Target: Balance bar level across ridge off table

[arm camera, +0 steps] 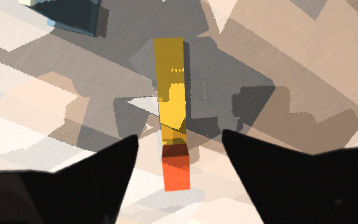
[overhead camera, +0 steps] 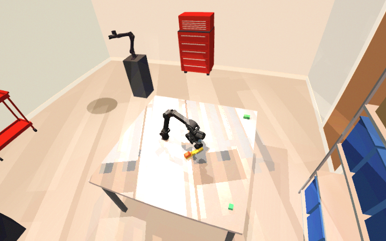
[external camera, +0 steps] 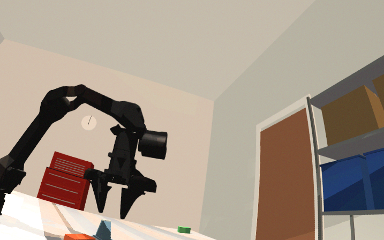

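Observation:
The bar (overhead camera: 196, 151) (arm camera: 171, 65) lies on the table (overhead camera: 164, 179); it is yellow with an orange-red block at one end. In the exterior view only that orange-red end (external camera: 78, 237) shows, at the bottom edge. The blue-grey ridge (external camera: 103, 231) (arm camera: 82, 20) stands apart from the bar, with nothing on it in view; in the top view the arm mostly hides it. My gripper (overhead camera: 198, 146) (external camera: 111, 215) (arm camera: 180, 137) is open and empty, pointing down above the table. In the wrist view the bar runs lengthwise between the two fingers, below them, its orange-red end nearest the bottom.
A green block (overhead camera: 246, 117) (external camera: 183, 229) lies near the table's far right corner. Another green block (overhead camera: 231, 206) lies near the front right corner. A red tool cabinet (overhead camera: 195, 50), a second arm on a dark pedestal (overhead camera: 139, 76) and shelves with blue bins (overhead camera: 374, 167) stand off the table.

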